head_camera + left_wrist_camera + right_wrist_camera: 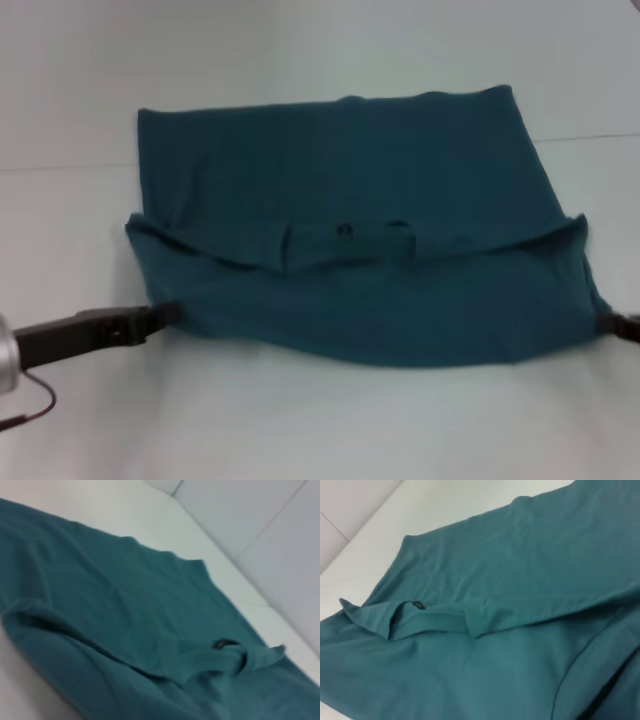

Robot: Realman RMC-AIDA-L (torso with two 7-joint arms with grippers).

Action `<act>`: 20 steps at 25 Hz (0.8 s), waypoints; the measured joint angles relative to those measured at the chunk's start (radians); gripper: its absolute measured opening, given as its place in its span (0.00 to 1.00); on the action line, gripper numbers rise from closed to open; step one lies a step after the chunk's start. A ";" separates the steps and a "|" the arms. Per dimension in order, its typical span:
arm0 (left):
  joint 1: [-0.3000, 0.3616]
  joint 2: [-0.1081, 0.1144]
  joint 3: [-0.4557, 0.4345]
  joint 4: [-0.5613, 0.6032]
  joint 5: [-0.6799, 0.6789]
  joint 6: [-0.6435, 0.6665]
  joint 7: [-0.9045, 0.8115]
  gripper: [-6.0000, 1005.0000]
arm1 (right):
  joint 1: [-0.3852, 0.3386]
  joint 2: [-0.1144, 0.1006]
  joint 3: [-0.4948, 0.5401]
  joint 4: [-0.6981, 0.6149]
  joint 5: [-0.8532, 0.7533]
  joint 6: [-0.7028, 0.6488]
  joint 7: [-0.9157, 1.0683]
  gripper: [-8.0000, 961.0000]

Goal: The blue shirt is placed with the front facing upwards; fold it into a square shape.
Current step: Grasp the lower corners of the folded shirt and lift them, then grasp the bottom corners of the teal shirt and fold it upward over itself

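Blue shirt (360, 240): dark teal-blue garment, lying on the counter (300, 420), centred in the head view. Partly folded: the near portion lies doubled over the far portion, its curved folded edge running across the middle of the cloth from side to side. Plain fabric faces up; no lettering is visible in any view. Far edge straight, with a small notch near its middle. Near edge bows slightly toward the robot.

Neck label (345, 230): small and black, at the collar band, which sits at the middle of the folded edge. Also visible in the left wrist view (220, 643) and the right wrist view (418, 605).

Left gripper (165, 314): dark, reaching in low from the left side, its tip touching the shirt's near left corner. The fingers are clamped on the cloth.

Right gripper (622, 325): only its dark tip shows at the right border of the head view, at the shirt's near right corner. The fingers are closed.

Counter: pale, plain surface beneath the shirt, with a faint seam (590, 137) running across it at the far right.

Cable (35, 408): thin, dark, looping beneath the left arm at the near left.
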 joint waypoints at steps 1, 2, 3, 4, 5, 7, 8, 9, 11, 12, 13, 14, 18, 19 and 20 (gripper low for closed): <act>0.007 0.000 -0.011 0.005 0.001 0.026 0.000 0.00 | -0.014 0.001 0.010 -0.004 0.003 -0.017 -0.015 0.01; 0.015 0.000 -0.024 0.010 0.002 0.052 -0.001 0.00 | -0.036 0.001 0.025 -0.009 0.007 -0.044 -0.041 0.01; 0.022 0.000 -0.039 0.013 0.005 0.081 -0.001 0.00 | -0.056 0.001 0.045 -0.012 0.014 -0.075 -0.072 0.01; 0.027 0.001 -0.052 0.016 0.010 0.101 -0.002 0.00 | -0.069 0.001 0.057 -0.014 0.017 -0.095 -0.093 0.01; 0.031 0.001 -0.063 0.018 0.016 0.125 -0.002 0.00 | -0.087 0.001 0.075 -0.015 0.021 -0.117 -0.119 0.01; 0.037 0.002 -0.084 0.021 0.032 0.167 -0.003 0.00 | -0.118 0.000 0.105 -0.015 0.024 -0.156 -0.166 0.01; 0.039 0.002 -0.089 0.021 0.039 0.185 -0.003 0.00 | -0.130 0.000 0.117 -0.015 0.025 -0.174 -0.187 0.01; 0.040 0.002 -0.092 0.021 0.044 0.201 -0.003 0.00 | -0.144 0.000 0.129 -0.015 0.025 -0.194 -0.210 0.01; 0.043 0.002 -0.096 0.022 0.053 0.233 -0.003 0.00 | -0.169 0.000 0.153 -0.015 0.026 -0.236 -0.259 0.01; 0.045 0.002 -0.101 0.022 0.062 0.264 -0.002 0.00 | -0.192 0.001 0.176 -0.015 0.027 -0.269 -0.296 0.01; 0.045 0.002 -0.101 0.022 0.062 0.264 -0.002 0.00 | -0.192 0.001 0.176 -0.015 0.027 -0.269 -0.296 0.01; 0.046 0.002 -0.103 0.022 0.067 0.277 -0.001 0.00 | -0.204 0.001 0.190 -0.015 0.027 -0.285 -0.314 0.01; 0.059 0.002 -0.107 0.025 0.078 0.342 0.012 0.00 | -0.246 0.006 0.233 -0.015 0.025 -0.346 -0.378 0.01; 0.065 0.002 -0.108 0.025 0.080 0.359 0.017 0.00 | -0.256 0.008 0.242 -0.016 0.024 -0.360 -0.395 0.01; 0.069 0.002 -0.110 0.026 0.083 0.372 0.020 0.00 | -0.265 0.010 0.251 -0.016 0.023 -0.373 -0.411 0.01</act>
